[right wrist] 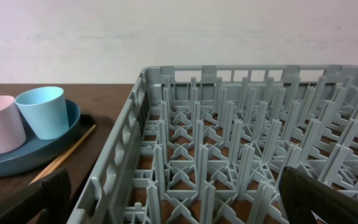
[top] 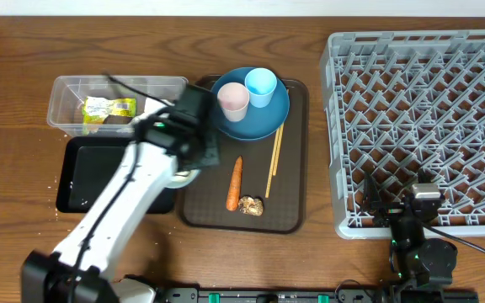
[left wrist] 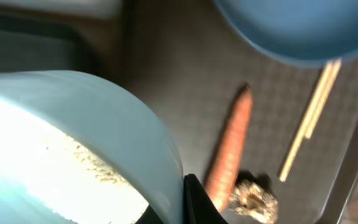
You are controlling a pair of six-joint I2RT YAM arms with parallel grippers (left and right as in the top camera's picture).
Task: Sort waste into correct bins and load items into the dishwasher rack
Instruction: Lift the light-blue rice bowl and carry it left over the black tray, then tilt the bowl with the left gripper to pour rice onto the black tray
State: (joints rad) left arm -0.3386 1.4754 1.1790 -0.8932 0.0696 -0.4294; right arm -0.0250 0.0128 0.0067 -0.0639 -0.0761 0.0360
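My left gripper point(top: 189, 168) grips the white bowl point(left wrist: 104, 118) by its rim, rice point(left wrist: 86, 165) inside, mid-table toward the near edge, just beside the black tray point(top: 87, 181). My right gripper point(right wrist: 185, 202) hangs wide open at the rack point(right wrist: 241, 73), by the table's near right corner.

We see a grained wooden table point(top: 23, 67), a matt grey plastic rack point(top: 419, 109), a clear glossy plastic tub point(top: 66, 88), a crinkled shiny wrapper point(top: 108, 108), a finely textured matt serving tray point(left wrist: 185, 81), and a smooth, glossy bowl point(left wrist: 104, 118).
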